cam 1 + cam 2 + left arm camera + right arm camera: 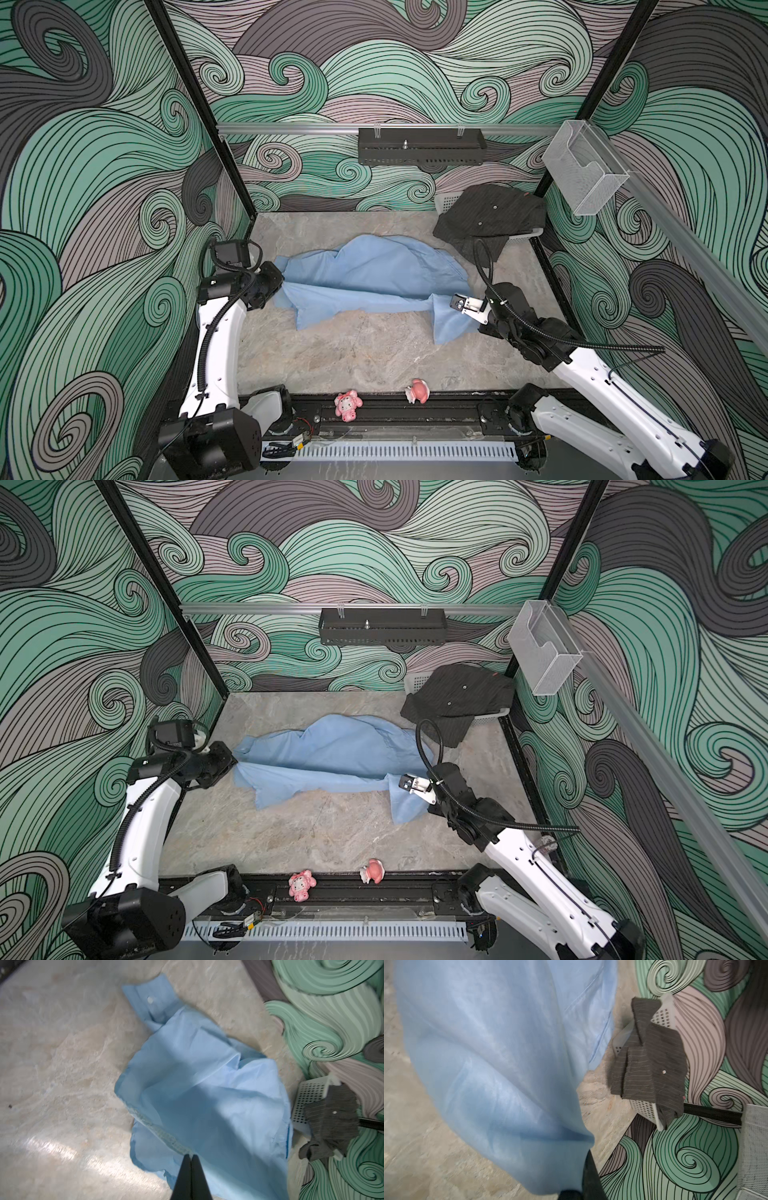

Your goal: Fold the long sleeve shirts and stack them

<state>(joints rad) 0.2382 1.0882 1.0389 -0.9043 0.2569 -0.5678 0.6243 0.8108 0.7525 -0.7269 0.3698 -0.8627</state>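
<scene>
Light blue shirt point(374, 274) lies crumpled across the middle of the table point(353, 357), stretched lengthwise between the two arms. Left gripper point(191, 1158): jaws drawn narrow, tips together, pinched on a hemmed edge at the shirt's left end. The cloth rises to the tips in the left wrist view. Right gripper point(449, 302): closed on the shirt's right end. Fabric bunches at the finger in the right wrist view, and in both top views a flap hangs down from the grip toward the table. Judged purpose: holding opposite ends lets the arms pull the garment taut and spread it flat before any fold. The body between the grips sags and is creased, so spreading is not complete. The shirt sits directly at both grippers, extending inward from each. A cuff with a pale button lies on the table beyond the left grip. Dark pinstriped shirt point(492, 212) is draped over a white basket point(446, 203) in the far right corner, well apart from both grippers, unfolded and awaiting its turn.
</scene>
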